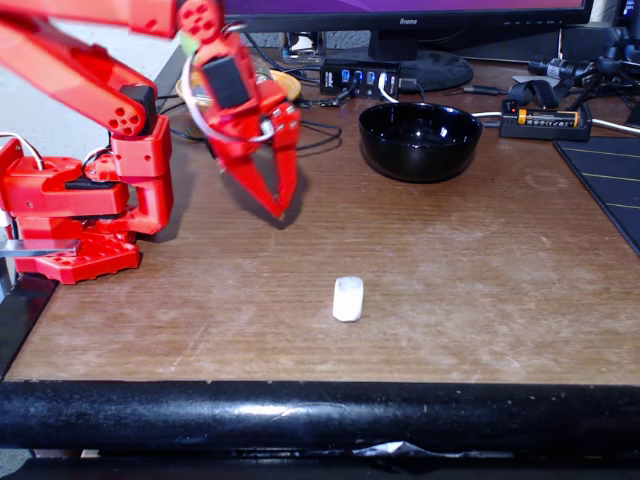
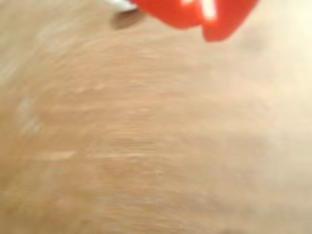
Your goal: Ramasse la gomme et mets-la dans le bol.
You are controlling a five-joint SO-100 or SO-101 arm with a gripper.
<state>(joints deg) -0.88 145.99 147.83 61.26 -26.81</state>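
Observation:
The white eraser [image 1: 347,298] lies flat on the brown table [image 1: 480,280], near the front middle in the fixed view. The glossy black bowl [image 1: 420,141] stands further back and to the right, with nothing in it. My red gripper [image 1: 279,210] hangs point-down above the table, left of and behind the eraser and well apart from it. Its fingers meet at the tips and hold nothing. The wrist view is blurred; red gripper parts [image 2: 195,14] show at its top edge over bare wood.
My arm's red base [image 1: 80,215] sits at the table's left edge. Behind the bowl are a monitor stand [image 1: 420,65], a USB hub [image 1: 360,78] and a battery holder [image 1: 545,120]. A black mat [image 1: 610,180] lies at the right, a black padded edge [image 1: 320,415] runs along the front.

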